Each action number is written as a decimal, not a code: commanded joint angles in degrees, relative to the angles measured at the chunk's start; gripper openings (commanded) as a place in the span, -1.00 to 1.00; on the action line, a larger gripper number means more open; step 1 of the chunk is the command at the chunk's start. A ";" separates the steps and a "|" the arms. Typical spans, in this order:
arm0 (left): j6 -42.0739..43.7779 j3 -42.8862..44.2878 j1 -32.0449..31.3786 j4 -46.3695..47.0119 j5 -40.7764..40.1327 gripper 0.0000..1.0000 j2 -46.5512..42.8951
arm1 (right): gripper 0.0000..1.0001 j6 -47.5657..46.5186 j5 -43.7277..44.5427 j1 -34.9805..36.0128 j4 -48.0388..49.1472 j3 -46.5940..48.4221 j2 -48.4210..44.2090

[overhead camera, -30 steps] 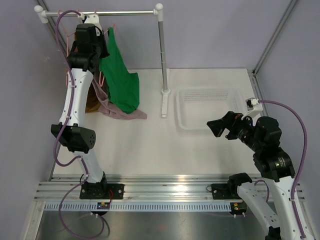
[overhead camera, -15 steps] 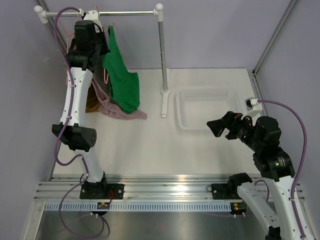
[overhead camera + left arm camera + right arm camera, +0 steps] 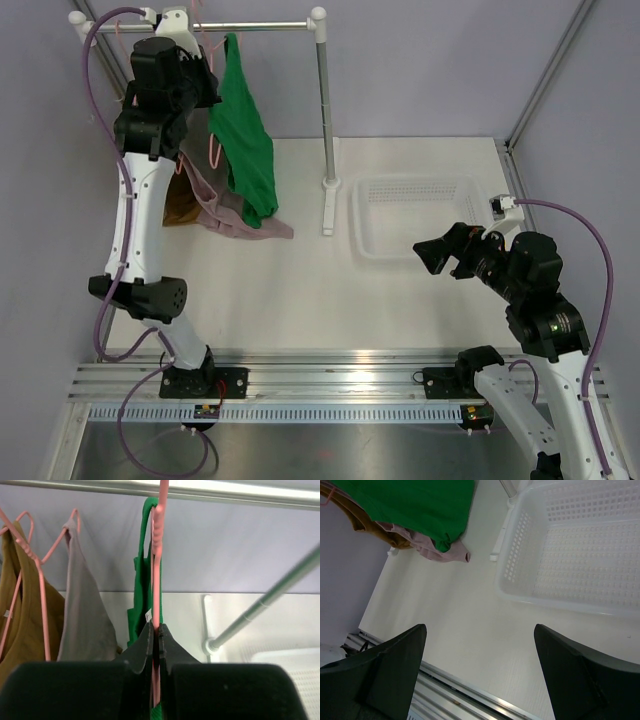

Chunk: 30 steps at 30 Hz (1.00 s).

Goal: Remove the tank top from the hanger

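At the rail (image 3: 225, 490), only the wrist view shows the left gripper (image 3: 159, 632) pinching the pink hanger (image 3: 157, 555); right gripper (image 3: 479, 645) gapes.

White links and bulky black joint housings make up the left arm (image 3: 140, 220) and right arm (image 3: 535, 300), each trailing a looping purple cable (image 3: 560, 207) above a black base (image 3: 205, 382), with a matte black left claw (image 3: 159, 630) and right claw (image 3: 479, 630).

Bright even light; soft shadows; glare on front rail (image 3: 360, 378); right gripper (image 3: 479, 630) edges seemingly defocused

left jaws clamped, right jaws wide
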 commanded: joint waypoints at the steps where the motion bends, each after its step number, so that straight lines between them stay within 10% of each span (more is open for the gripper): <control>1: -0.04 -1.04 -2.14 5.21 1.65 -1.00 -6.33 | 0.93 -1.63 -1.04 0.37 1.63 2.46 0.39; 8: -4.78 -4.54 -2.58 -0.32 4.44 -1.00 -12.37 | 0.93 -1.01 -1.57 0.37 2.69 1.76 0.12; 22: -12.34 -50.13 -9.26 7.67 28.18 -1.00 -46.73 | 0.80 16.63 -25.30 0.63 29.99 -4.37 8.03; 30: -21.73 -74.40 -13.92 19.95 35.84 -1.00 -61.95 | 0.77 17.36 -3.13 18.97 36.00 -1.24 20.40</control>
